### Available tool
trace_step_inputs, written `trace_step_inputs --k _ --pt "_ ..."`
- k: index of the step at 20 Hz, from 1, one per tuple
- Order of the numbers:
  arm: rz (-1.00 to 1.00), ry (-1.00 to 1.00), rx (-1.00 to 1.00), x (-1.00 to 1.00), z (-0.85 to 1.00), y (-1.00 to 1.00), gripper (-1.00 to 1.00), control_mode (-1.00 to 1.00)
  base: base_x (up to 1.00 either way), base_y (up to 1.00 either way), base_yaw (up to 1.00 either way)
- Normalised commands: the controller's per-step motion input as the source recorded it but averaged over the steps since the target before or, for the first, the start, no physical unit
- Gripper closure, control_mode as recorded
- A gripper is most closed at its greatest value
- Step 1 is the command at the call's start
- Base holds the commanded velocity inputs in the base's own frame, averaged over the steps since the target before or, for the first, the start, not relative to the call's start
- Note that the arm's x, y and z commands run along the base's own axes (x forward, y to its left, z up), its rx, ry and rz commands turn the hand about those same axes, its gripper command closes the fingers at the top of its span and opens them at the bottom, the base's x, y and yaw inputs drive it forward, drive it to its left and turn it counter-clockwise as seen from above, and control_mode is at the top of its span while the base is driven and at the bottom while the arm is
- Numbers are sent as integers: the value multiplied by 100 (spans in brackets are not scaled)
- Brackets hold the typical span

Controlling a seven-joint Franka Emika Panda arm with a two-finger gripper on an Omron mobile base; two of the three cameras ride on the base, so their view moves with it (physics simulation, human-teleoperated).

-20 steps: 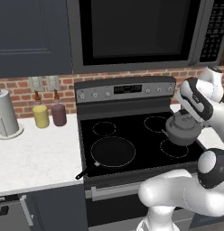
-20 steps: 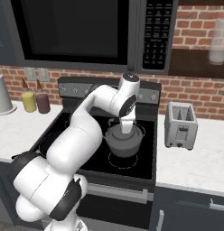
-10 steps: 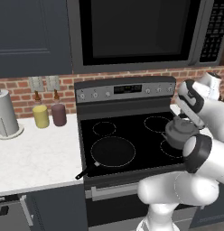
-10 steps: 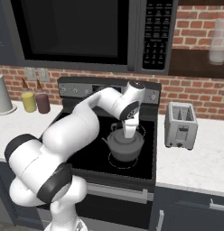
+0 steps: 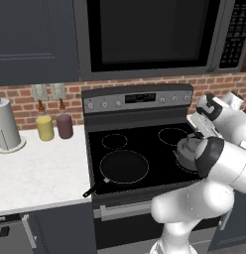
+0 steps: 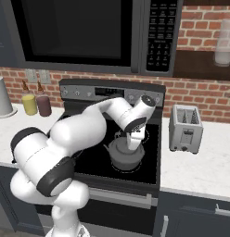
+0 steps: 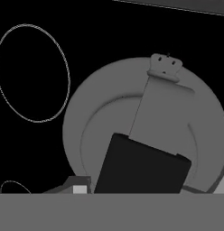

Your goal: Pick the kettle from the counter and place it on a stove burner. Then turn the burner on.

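Grey kettle on black cooktop, burner ring beside

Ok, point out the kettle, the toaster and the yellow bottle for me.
kettle [image 6: 124, 156]: right base view, its rounded body.
toaster [image 6: 185, 130]: right base view, its front face.
yellow bottle [image 5: 45, 128]: left base view, its body.

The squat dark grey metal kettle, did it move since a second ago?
Yes. The squat dark grey metal kettle has come down and slightly away from the silver toaster, nearer the stove's front edge, over the front right burner ring.
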Motion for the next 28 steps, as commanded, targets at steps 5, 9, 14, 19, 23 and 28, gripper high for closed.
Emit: trace_step_inputs --k 5,9,14,19,23,28 --pt "0 -9 -4 16 -23 1 100 -100 0 0 0" --pt "0 -14 -2 24 -15 -1 100 -100 0 0 0" --pt "0 0 0 0 0 0 -100 -100 0 0 0" --pt "0 0 0 0 0 0 -100 -100 0 0 0" --pt "0 0 0 0 0 0 -100 -100 0 0 0" --pt "0 0 0 0 3 0 -100 -100 0 0 0"
